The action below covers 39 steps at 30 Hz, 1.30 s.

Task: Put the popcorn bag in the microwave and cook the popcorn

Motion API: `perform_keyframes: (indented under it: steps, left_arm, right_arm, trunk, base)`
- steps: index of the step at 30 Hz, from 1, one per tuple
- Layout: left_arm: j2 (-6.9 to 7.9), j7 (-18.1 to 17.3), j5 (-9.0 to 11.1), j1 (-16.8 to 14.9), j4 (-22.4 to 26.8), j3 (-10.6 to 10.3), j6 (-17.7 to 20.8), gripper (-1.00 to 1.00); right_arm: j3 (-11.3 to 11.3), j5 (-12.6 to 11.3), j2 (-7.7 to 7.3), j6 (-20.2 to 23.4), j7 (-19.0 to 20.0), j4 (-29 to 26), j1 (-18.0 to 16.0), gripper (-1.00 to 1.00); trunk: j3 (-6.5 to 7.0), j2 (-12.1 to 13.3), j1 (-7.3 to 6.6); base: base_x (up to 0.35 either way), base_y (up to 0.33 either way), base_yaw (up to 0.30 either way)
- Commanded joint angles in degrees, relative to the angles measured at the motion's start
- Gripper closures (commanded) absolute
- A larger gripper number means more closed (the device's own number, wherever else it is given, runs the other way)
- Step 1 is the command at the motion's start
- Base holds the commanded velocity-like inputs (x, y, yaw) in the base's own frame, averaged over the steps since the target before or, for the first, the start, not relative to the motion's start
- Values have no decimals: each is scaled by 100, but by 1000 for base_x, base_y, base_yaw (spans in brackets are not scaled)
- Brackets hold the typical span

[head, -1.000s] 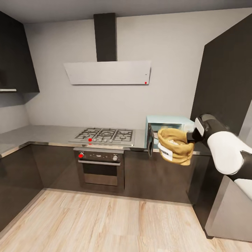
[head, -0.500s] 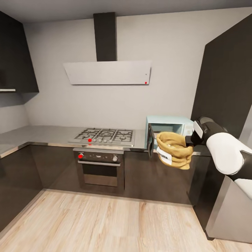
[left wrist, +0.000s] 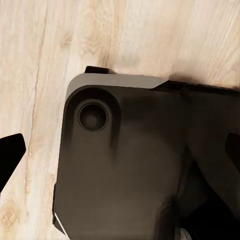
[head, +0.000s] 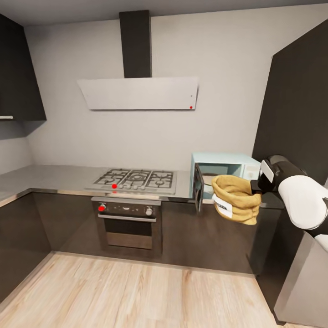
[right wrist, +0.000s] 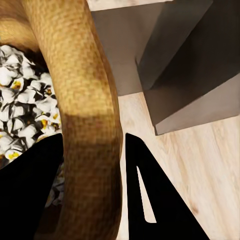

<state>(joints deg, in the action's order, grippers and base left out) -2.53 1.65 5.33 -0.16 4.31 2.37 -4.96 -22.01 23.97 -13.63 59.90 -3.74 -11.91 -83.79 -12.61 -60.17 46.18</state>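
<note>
Holding the popcorn bag [head: 237, 199] by its thick rolled rim, right gripper [head: 256, 185] closed down to the cloth's thickness: in right wrist view, one dark finger [right wrist: 27, 195] inside the mouth, the other finger [right wrist: 155, 192] outside, rolled rim [right wrist: 87, 120] pinched between. Bag hung in the air, tilted, mouth toward upper left of the gripper, white band [head: 222, 206] on the side away from it. Popcorn [right wrist: 22, 115] seen inside the bag, white pieces with yellow centres, heaped just beside the inner finger.

Microwave [head: 222, 166] stood just beyond the gripper and the bag, on the countertop [head: 50, 175]. Door [head: 198, 186] swung open, edge-on, on the far side of the bag from the gripper. Bag in front of the opening, not inside; whether touching the door cannot be told. Right arm [head: 300, 200] white, reaching in from behind the gripper.

Farther off past the door: gas hob [head: 135, 179] set in the countertop, oven [head: 129, 221] beneath, extractor hood [head: 139, 92] on the wall above.

Left wrist view: dark rounded robot body panel [left wrist: 130, 165] over wood floor [left wrist: 45, 50]. Two dark left finger tips, one at each side edge of the frame, wide apart; left gripper open.
</note>
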Motion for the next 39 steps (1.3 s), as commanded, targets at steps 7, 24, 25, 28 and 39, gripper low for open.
perform_keyframes:
  steps: [7, 24, 25, 28, 39]
  left_arm:
    - [6, 2, 63, -2, 1, 18, -9, -100]
    - [7, 2, 64, -2, 2, 18, -10, -100]
    - [7, 2, 64, -2, 2, 18, -7, -100]
    - [7, 2, 64, -2, 4, 18, -9, -100]
    - [7, 2, 89, -10, 17, 18, -13, -100]
  right_arm:
    - [-41, -6, 1, 10, -47, 4, -6, 100]
    - [-40, -13, -130, 10, -49, 24, -6, 100]
    - [-40, -14, -134, 10, -49, 25, -6, 100]
    - [-42, -40, -231, 10, -42, 30, -6, 100]
    - [-49, -32, -271, 10, -31, 69, 28, 100]
  trunk:
    - [-7, -4, 2]
    - [-7, -4, 2]
    - [-7, -4, 2]
    - [-7, -4, 2]
    - [-7, -4, 2]
  base:
    - [285, 0, 0]
    - [320, 0, 0]
    - [321, 0, 0]
    - [321, 0, 0]
    - [187, 0, 0]
